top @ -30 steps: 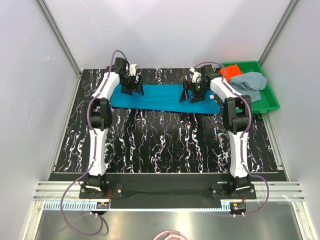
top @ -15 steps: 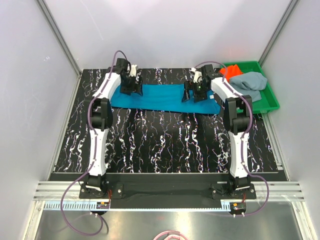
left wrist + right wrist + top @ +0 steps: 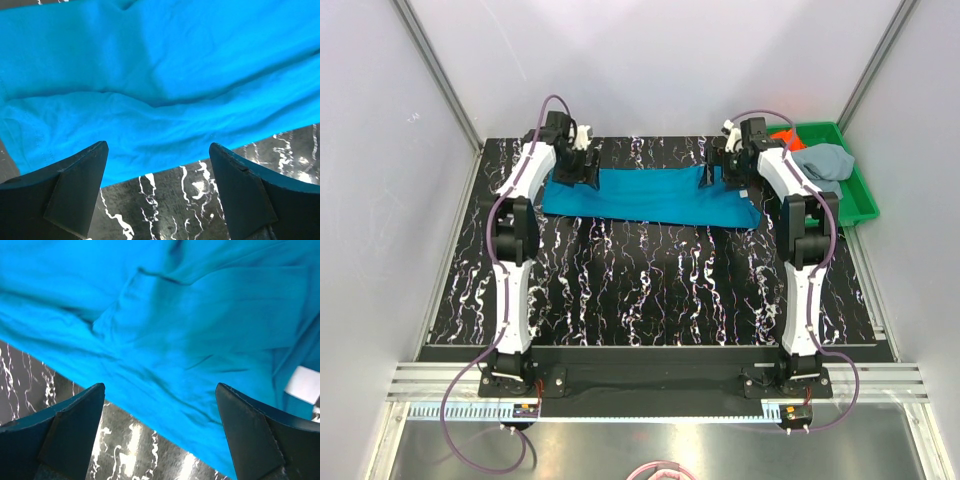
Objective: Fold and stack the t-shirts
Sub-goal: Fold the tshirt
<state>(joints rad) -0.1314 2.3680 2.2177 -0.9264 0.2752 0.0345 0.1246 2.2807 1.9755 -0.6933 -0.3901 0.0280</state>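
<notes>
Orange-red t-shirt mostly hidden behind right arm, grey-blue t-shirt.

No readable text; white tag on teal t-shirt illegible.

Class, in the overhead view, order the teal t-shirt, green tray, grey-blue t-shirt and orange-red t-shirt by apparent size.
1. teal t-shirt, spread out
2. green tray, partly covered
3. grey-blue t-shirt, bunched
4. orange-red t-shirt: only a sliver shows, so its true size is unsure

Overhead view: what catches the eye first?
A bright teal-blue shirt lies across the far side of the black marbled table, the left arm and right arm over its ends, jaws open. A green tray at far right holds a grey-blue shirt and an orange-red shirt.
</notes>
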